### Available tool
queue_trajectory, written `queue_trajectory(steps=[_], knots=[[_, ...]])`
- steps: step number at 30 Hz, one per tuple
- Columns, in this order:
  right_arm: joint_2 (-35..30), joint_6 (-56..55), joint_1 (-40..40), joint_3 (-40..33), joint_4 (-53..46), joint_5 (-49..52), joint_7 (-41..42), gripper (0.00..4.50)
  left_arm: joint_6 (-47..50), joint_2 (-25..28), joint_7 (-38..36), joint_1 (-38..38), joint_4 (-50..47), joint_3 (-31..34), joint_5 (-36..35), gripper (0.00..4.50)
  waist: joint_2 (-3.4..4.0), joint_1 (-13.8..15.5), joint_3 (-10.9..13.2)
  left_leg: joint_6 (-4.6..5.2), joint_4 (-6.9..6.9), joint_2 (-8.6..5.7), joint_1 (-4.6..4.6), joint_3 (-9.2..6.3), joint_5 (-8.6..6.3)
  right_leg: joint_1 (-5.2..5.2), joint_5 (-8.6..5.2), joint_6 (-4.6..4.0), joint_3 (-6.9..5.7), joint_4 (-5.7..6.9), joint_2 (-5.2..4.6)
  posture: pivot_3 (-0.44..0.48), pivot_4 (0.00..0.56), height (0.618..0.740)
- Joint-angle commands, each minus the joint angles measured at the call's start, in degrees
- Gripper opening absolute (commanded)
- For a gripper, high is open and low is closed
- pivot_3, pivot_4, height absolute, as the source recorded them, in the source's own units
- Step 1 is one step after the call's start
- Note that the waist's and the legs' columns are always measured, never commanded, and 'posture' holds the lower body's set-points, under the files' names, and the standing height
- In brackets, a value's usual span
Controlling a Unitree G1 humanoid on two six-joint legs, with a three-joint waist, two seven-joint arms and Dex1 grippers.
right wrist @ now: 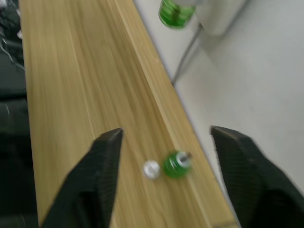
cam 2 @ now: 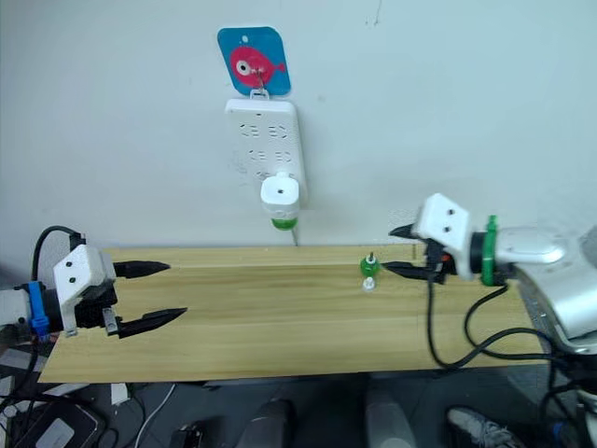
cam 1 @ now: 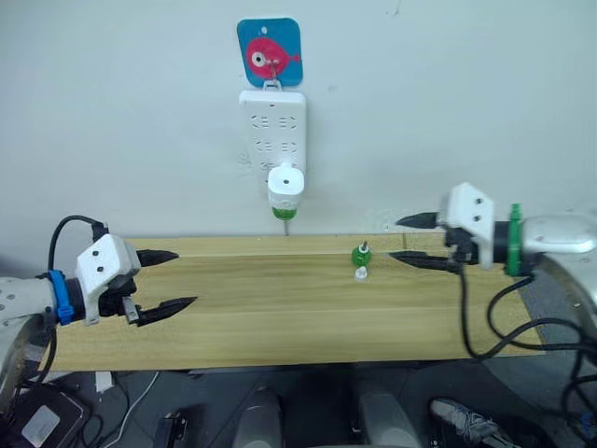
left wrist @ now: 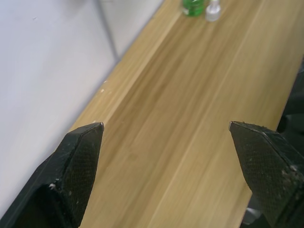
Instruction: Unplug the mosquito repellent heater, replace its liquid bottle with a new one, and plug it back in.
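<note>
The white mosquito repellent heater [cam 1: 285, 183] is plugged into the bottom of a white wall power strip [cam 1: 272, 126], and a green liquid bottle [cam 1: 284, 213] hangs under it. A second small green bottle [cam 1: 361, 254] stands on the wooden table [cam 1: 280, 317] near its back edge, with a little white cap [cam 1: 361, 273] just in front of it. My right gripper [cam 1: 395, 239] is open and hovers just right of that bottle without touching it; in its wrist view the bottle [right wrist: 176, 164] lies ahead between the fingers. My left gripper [cam 1: 185, 277] is open and empty over the table's left end.
A blue tag with a pink fish [cam 1: 269, 54] hangs above the power strip. The strip's grey cord [cam 1: 287, 227] drops behind the table. Black cables [cam 1: 494, 327] hang from my right arm past the table's right front corner.
</note>
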Motion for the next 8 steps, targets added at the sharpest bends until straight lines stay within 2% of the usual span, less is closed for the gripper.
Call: queue_trajectory(steps=[1, 4, 8], knots=[[-3.4, -5.5, 1.39, -3.19, 2.58, -0.73, 4.32, 4.47, 1.85, 1.6, 1.74, -0.74, 0.21, 0.83, 1.85, 4.5, -0.04, -0.21, -0.38, 0.0, -0.01, 0.01, 0.01, 0.01, 0.0, 0.0, 0.0, 0.0, 0.0, 0.0, 0.01, -0.004, 0.053, 0.725], [-4.71, -7.82, 2.26, -4.19, 3.86, 0.16, 6.31, 4.47, 2.72, 1.34, 1.98, -0.94, -0.33, 1.5, 1.71, 4.5, 0.0, -0.24, -0.66, 0.0, 0.0, 0.01, 0.04, 0.13, 0.0, 0.0, 0.0, 0.0, 0.08, 0.01, -0.01, -0.001, 0.051, 0.725], [-3.3, -7.78, 0.57, -4.32, 4.43, 1.61, 5.75, 4.47, 3.4, 1.01, 1.07, -1.02, -1.18, 2.01, 0.38, 4.5, -0.01, -0.23, -0.9, 0.0, 0.0, 0.03, 0.06, 0.14, 0.0, 0.01, 0.0, 0.0, 0.08, 0.05, -0.01, 0.008, 0.047, 0.725]])
